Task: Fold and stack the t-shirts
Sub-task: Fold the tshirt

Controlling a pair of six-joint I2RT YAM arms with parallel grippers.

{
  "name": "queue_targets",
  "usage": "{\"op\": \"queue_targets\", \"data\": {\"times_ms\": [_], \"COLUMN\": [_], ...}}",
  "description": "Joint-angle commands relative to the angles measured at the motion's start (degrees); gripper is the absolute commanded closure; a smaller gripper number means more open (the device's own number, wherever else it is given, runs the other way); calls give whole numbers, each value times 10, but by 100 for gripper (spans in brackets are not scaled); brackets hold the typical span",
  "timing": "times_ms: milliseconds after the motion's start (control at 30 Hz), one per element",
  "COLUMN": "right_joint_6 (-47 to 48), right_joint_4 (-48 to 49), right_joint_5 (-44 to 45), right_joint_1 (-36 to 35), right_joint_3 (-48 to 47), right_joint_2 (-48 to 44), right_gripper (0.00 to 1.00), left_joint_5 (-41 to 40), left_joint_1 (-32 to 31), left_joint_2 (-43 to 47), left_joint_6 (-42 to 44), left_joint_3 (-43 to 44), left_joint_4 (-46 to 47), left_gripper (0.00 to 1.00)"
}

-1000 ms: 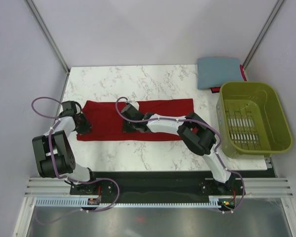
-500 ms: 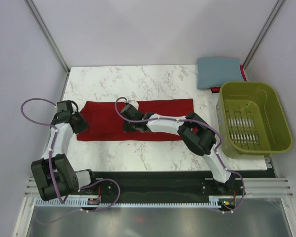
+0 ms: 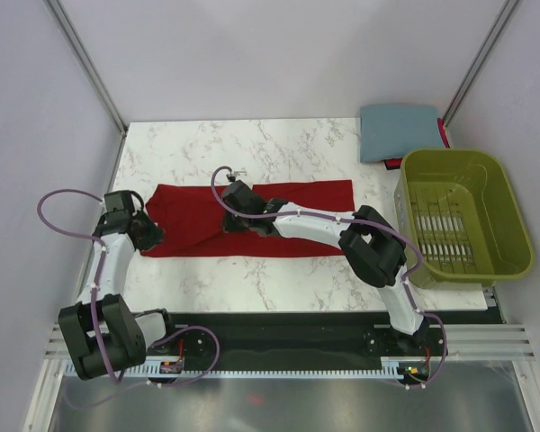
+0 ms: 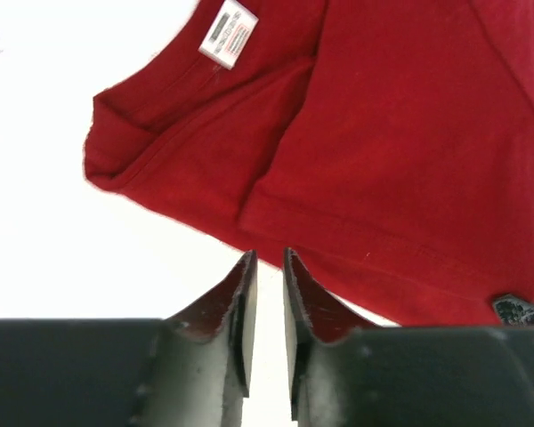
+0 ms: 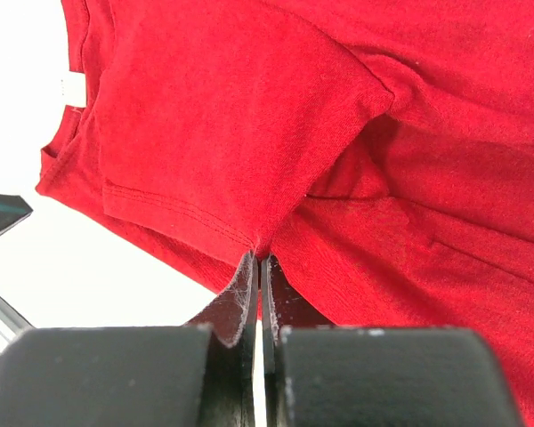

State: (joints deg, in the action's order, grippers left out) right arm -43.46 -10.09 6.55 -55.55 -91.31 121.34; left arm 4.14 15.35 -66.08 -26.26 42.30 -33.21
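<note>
The dark red t-shirt [image 3: 288,219] lies as a long folded strip across the middle of the table. My right gripper [image 3: 232,219] sits over its left half, shut on a pinched fold of red cloth [image 5: 276,178] that rises into the fingertips [image 5: 249,267]. My left gripper [image 3: 150,236] is at the strip's near left corner, jaws slightly apart with only bare table between them [image 4: 267,256]. The red hem [image 4: 356,249] lies just past its tips, and a white label [image 4: 228,34] shows at the collar. The slate blue-grey t-shirt [image 3: 399,132] lies folded at the back right corner.
An olive-green slatted basket [image 3: 454,154] stands at the right edge, just in front of the blue-grey shirt. White marbled table [image 3: 252,148] shows behind and in front of the red strip. Grey walls close in the left and right sides.
My right gripper has shut on a fold of the red shirt and pulled it slightly toward the back. My left gripper has parted its jaws and come off the shirt's left edge.
</note>
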Motion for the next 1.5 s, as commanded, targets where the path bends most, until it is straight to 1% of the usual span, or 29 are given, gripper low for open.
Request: {"op": "queue_targets", "data": {"times_ms": [0,33,67,133,200,300,333,567,733,833,933,1100,1133,1200,1300,1400,1467], "right_joint_6": [3,3,3,4,4,5,4,6,7,7,7,11,12,12,12,10,9], "right_joint_4": [13,15,15,15,16,17,18,21,21,20,19,14,14,12,12,11,10], "right_joint_5": [3,1,-1,-4,-5,-6,-6,-10,-10,-10,-12,-12,-11,-10,-9,-7,-10], "right_joint_1": [-2,-1,-1,-1,-1,0,-1,-1,-1,0,0,0,1,1,1,1,0], "right_joint_3": [10,10,10,14,18,23,24,22,17,17,17,18,17,16,16,13,11], "right_joint_2": [-20,-18,-14,-11,-11,-10,-9,-11,-10,-11,-8,-7,-6,-4,-1,-1,0], "right_gripper": [100,100,100,100,100,100,100,100,100,100,100,100,100,100,100,100,100], "left_joint_5": [33,47,53,59,61,61,60,49,37,28,27,14,15,16,14,22,24], "left_joint_1": [1,1,1,1,1,1,1,1,0,-1,0,-1,0,-1,-1,-1,-4], "left_joint_2": [-45,-54,-67,-76,-92,-122,-129,-171,-159,-150,-140,-132,-134,-134,-129,-134,-143], "left_joint_6": [30,33,37,47,53,51,51,53,56,64,72,71,70,72,78,81,81], "left_joint_3": [7,7,-1,-13,-26,-28,-27,-17,-18,-18,-16,-18,-18,-16,-15,-16,-18], "left_joint_4": [48,56,78,98,122,129,129,133,133,132,133,133,133,133,133,133,133], "left_gripper": [69,61,58,56,57,61,64,66,63,63,68,71,75,78,77,71,69]}}
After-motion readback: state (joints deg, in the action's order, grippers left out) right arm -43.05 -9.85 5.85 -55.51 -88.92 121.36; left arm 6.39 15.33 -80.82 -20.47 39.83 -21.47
